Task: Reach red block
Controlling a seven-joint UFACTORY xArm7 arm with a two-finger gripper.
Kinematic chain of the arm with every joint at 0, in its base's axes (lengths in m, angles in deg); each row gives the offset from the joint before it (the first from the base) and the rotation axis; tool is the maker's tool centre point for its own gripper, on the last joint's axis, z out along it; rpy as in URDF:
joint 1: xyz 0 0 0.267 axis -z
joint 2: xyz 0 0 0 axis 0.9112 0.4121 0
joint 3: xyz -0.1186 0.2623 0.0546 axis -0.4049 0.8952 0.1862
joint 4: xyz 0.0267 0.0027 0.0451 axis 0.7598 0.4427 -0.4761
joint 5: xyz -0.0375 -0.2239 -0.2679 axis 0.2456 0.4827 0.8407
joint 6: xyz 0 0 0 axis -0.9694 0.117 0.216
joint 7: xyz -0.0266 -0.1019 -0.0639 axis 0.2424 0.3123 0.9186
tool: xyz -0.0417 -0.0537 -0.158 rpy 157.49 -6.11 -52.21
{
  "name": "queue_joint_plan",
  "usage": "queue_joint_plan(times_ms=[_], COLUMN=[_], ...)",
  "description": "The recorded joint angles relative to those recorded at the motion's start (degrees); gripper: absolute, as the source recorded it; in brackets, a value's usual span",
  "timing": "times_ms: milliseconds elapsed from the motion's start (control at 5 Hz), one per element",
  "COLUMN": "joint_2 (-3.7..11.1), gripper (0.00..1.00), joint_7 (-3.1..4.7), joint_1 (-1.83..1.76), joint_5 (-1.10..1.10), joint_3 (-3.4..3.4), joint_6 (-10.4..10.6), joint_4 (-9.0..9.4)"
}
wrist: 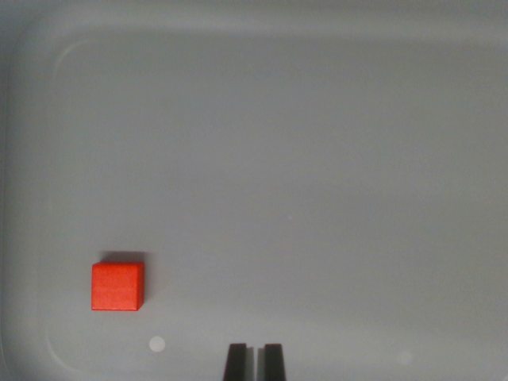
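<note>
Though only the two dark fingertips of the gripper [255, 362] showed, cut off at the wrist view's bottom edge, you saw them nearly together, holding nothing. One small red cube-shaped block [117, 286] sat square-on at lower left in the grey tray [317, 159], well apart.

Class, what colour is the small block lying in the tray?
Red: the block shows plainly in the wrist view, low on that view's left.
</note>
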Motion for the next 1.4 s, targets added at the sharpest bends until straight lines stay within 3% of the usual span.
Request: queue_joint_plan(times_ms=[800,1000,1200,1400], joint_2=[0.51,0.85,0.85,1.25], gripper=[0.00,0.00,0.00,0.00], joint_7=[-0.27,-0.45,-0.45,-0.66], joint_1=[-0.39,-0.65,-0.65,-0.95], joint_5=[0.05,0.08,0.08,0.12], joint_3=[0.37,0.62,0.62,0.91], joint_6=[2.3,3.8,3.8,5.6], joint_4=[1.74,2.94,2.94,4.30])
